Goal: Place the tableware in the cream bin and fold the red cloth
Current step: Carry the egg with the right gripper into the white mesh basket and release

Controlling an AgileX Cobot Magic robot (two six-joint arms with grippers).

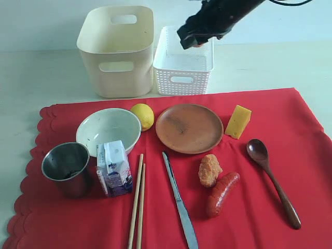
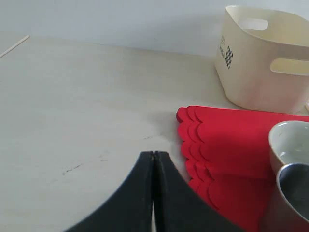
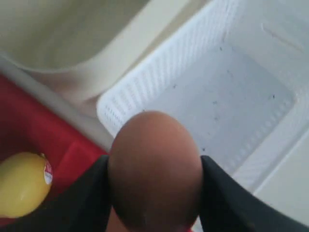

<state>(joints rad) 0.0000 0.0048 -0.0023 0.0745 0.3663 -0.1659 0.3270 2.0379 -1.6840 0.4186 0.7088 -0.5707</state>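
The red cloth (image 1: pixel 270 150) lies spread on the table with the tableware on it: white bowl (image 1: pixel 108 129), steel cup (image 1: pixel 66 167), brown plate (image 1: pixel 189 127), chopsticks (image 1: pixel 137 202), knife (image 1: pixel 180 205) and wooden spoon (image 1: pixel 271 179). The cream bin (image 1: pixel 118 49) stands behind the cloth. My right gripper (image 1: pixel 198 42) hangs over the white perforated basket (image 1: pixel 182 65), shut on a brown egg (image 3: pixel 154 169). My left gripper (image 2: pixel 153 157) is shut with nothing in it, over bare table beside the cloth's scalloped edge (image 2: pixel 188 145); it does not show in the exterior view.
A lemon (image 1: pixel 142 115), cheese wedge (image 1: pixel 238 122), nugget (image 1: pixel 209 170), sausage (image 1: pixel 222 193) and milk carton (image 1: pixel 113 168) also sit on the cloth. The perforated basket stands right next to the cream bin.
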